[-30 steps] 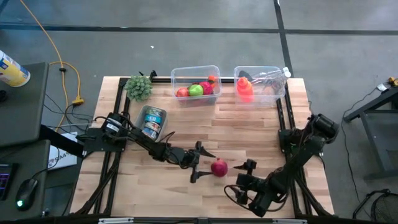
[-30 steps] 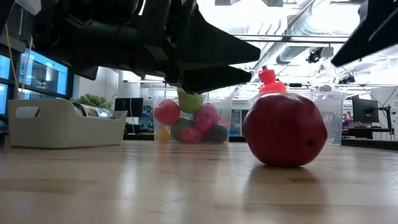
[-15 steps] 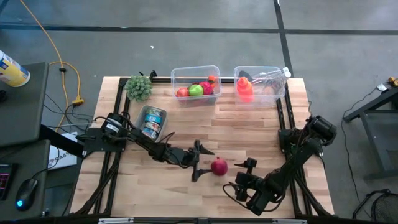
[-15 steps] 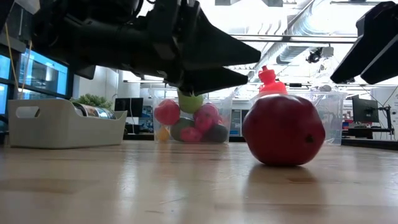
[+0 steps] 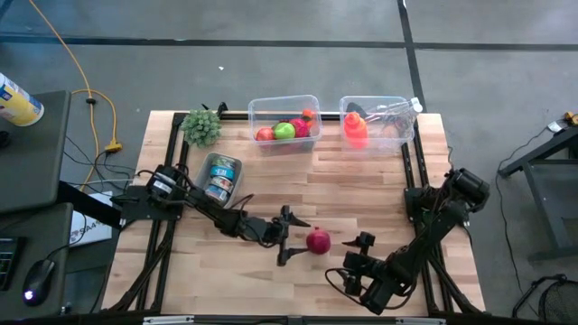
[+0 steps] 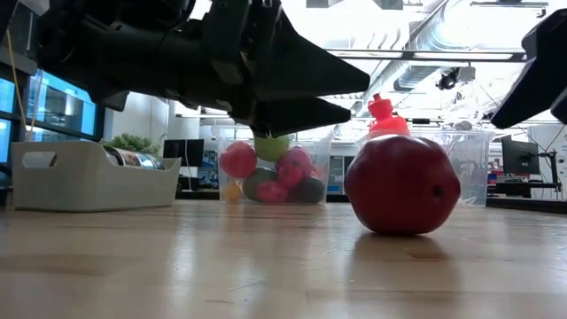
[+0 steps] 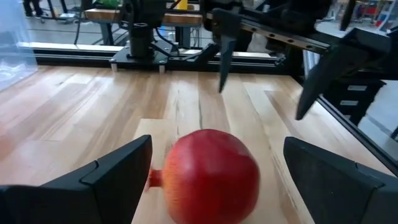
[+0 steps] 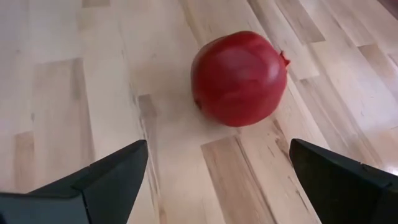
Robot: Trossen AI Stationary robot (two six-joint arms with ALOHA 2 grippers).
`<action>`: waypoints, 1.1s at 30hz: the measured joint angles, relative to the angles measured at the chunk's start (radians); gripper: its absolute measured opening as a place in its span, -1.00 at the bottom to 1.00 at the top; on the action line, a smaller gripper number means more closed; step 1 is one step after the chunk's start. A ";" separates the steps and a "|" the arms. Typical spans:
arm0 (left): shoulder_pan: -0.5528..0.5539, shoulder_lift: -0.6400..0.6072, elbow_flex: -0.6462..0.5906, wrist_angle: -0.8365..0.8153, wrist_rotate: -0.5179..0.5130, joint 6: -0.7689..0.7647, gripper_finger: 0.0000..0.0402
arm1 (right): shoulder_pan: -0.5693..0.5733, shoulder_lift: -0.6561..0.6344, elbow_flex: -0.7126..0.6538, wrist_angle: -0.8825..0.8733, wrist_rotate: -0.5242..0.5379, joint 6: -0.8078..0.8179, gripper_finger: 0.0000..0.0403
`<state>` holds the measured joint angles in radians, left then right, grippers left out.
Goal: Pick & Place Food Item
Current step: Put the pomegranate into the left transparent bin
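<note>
While on table, fruit-filled clear bin [image 5: 284, 123]

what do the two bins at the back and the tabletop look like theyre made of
The two clear rectangular bins: likely thin glossy plastic, since the fruit inside shows through the walls. The pale tabletop: apparently wood, butcher-block style, with visible grain and joined planks, and a smooth, slightly sheened finish.

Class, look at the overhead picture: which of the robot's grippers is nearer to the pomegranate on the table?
Left. The left gripper is open right beside the pomegranate, almost around it. The right gripper is open on the fruit's other side, farther off.
</note>
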<state>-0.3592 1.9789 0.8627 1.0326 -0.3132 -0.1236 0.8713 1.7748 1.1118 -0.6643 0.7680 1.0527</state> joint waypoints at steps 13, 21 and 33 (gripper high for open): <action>-0.020 0.000 0.000 -0.087 0.005 0.135 0.76 | -0.004 0.000 0.000 0.003 0.017 0.001 0.89; -0.057 0.000 0.000 -0.101 0.005 0.120 0.76 | -0.050 0.000 0.000 0.003 0.017 -0.002 0.89; -0.066 0.000 0.000 -0.194 -0.086 0.017 0.76 | -0.165 0.000 0.000 -0.134 -0.118 -0.002 0.89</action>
<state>-0.4256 1.9789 0.8627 0.8383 -0.3988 -0.1069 0.7059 1.7748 1.1117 -0.7984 0.6498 1.0506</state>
